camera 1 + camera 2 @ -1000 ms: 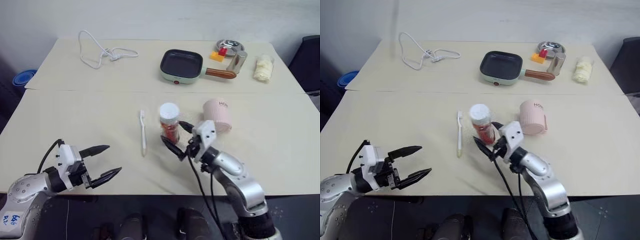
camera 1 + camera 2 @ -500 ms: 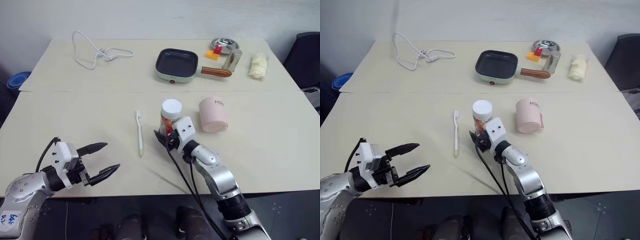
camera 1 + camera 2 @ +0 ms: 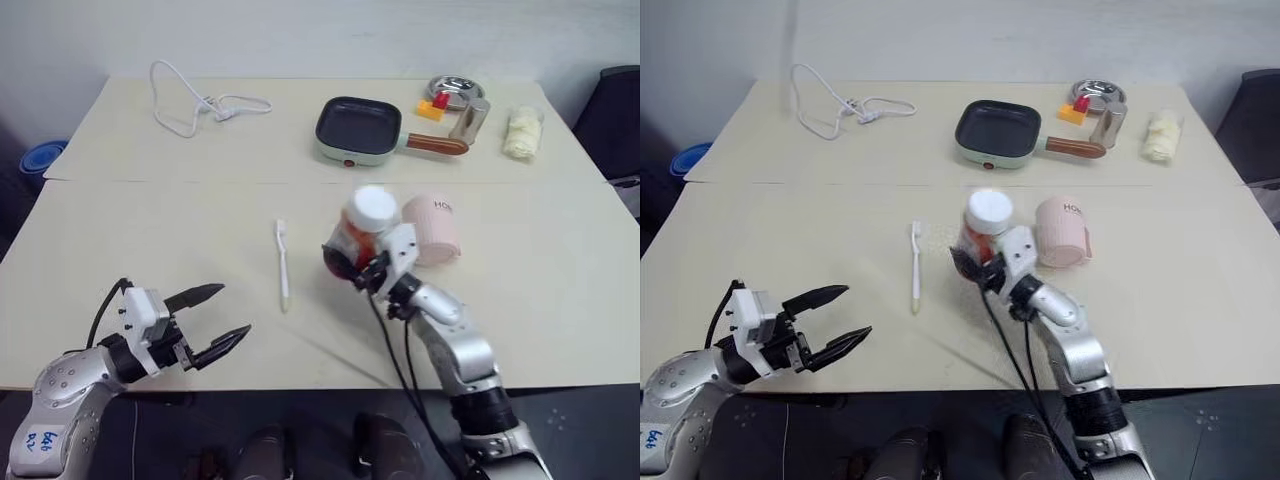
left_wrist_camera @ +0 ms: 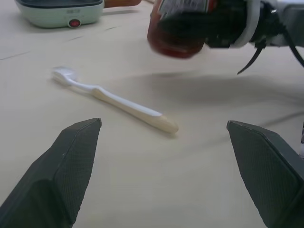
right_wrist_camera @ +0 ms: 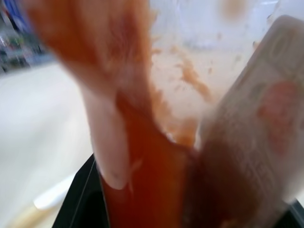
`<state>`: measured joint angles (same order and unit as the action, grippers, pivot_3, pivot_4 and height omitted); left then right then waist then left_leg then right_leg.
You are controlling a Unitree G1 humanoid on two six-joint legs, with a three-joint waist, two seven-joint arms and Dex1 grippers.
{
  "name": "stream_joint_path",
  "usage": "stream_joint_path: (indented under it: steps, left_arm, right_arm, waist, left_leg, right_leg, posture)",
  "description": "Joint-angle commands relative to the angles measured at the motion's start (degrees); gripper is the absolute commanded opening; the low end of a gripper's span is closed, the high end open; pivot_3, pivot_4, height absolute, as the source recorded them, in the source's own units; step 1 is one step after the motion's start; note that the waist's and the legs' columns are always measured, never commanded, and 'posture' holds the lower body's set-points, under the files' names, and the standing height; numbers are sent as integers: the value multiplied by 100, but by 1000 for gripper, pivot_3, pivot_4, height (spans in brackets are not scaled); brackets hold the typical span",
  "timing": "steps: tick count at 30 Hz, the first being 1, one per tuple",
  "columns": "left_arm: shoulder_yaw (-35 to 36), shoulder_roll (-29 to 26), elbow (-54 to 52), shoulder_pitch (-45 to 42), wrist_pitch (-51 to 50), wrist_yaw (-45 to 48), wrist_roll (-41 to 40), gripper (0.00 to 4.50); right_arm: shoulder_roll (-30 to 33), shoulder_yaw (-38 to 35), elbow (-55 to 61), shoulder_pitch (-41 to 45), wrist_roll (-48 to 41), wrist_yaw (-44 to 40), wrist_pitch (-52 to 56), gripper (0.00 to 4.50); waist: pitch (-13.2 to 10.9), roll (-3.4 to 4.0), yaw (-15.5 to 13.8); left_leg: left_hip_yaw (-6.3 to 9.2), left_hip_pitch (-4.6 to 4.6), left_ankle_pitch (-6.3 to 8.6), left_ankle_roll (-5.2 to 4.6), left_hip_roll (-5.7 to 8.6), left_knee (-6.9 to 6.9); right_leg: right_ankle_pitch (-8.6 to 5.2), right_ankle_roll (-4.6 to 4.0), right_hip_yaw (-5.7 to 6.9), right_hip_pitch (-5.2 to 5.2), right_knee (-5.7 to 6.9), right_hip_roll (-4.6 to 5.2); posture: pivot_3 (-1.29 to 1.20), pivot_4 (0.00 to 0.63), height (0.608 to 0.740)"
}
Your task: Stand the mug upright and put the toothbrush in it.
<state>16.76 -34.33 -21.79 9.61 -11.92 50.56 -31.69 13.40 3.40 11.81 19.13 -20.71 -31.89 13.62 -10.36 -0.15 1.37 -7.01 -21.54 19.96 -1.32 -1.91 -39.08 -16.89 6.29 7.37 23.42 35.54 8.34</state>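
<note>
The pale pink ribbed mug (image 3: 436, 230) lies on its side right of the table's middle. Just left of it, my right gripper (image 3: 348, 260) is shut on an orange-red bottle (image 3: 356, 236) with a white cap, held off the table and tipped toward the mug. Close up in the right wrist view, the bottle (image 5: 156, 142) sits between the fingers. The white toothbrush (image 3: 283, 266) lies flat on the table left of the bottle, bristle head at the far end. My left gripper (image 3: 234, 311) hovers open near the front left edge, with the toothbrush (image 4: 118, 102) ahead of it.
At the back stand a green pan (image 3: 360, 128) with a brown handle, a small steel cup (image 3: 472, 120), a steel bowl (image 3: 455, 90) with red and yellow blocks and a pale bundle (image 3: 524, 134). A white coiled cable (image 3: 200, 100) lies back left.
My right gripper has closed on the bottle, lifted it off the table and tipped it toward the mug. The left gripper has stayed open in place.
</note>
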Motion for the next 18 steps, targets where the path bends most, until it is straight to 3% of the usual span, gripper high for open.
stream_joint_path:
  steps: [1, 4, 8, 12, 17, 18]
  left_arm:
    - [-154, 60, -95, -238, 154, 64, -48, 4500]
    - [-288, 125, -79, -383, 192, 83, -53, 4500]
    - [-464, 254, 35, -633, 290, 83, -11, 4500]
    - [-601, 263, 156, -790, 349, 162, 51, 4500]
    - [-631, 205, 268, -997, 349, 199, 56, 4500]
    - [-612, 180, 301, -1044, 346, 213, 55, 4500]
  right_arm:
    - [1338, -1778, 553, -22, -787, -344, 409, 2138]
    - [2416, -2603, -379, -221, -647, -485, 527, 2138]
    - [3088, -3050, -2698, -120, 41, -573, -815, 2138]
    - [3174, -2775, -4723, 279, 528, -594, -1768, 2138]
    - [2935, -2691, -5969, 680, 529, -666, -2189, 2138]
    - [2870, -2702, -6065, 680, 509, -642, -2235, 2487]
  waist:
    - [-4, 6, -67]
    - [-2, 3, -147]
    - [3, -8, -105]
    - [1, 2, 28]
    - [-4, 6, 112]
    - [-3, 5, 109]
  left_leg:
    - [5, -2, -2, -4, 6, 0]
    - [1, -3, 3, -27, 23, -2]
    - [-11, 3, 0, -21, 14, -2]
    - [-40, 29, -8, -13, 13, 4]
    - [-57, 37, -11, -9, 1, 5]
    - [-56, 37, -11, -9, 0, 3]
  right_leg:
    - [2, 3, 2, -1, 0, 6]
    - [8, 15, 1, -9, -14, 19]
    - [8, 15, 3, -13, -20, 7]
    - [8, 15, -23, -14, -4, 0]
    - [8, 15, -45, -5, 5, -6]
    - [9, 16, -44, -7, 5, -5]
  posture:
    - [0, 150, 740]
    - [0, 150, 740]
    - [0, 150, 740]
    - [0, 150, 740]
    - [0, 150, 740]
    - [0, 150, 740]
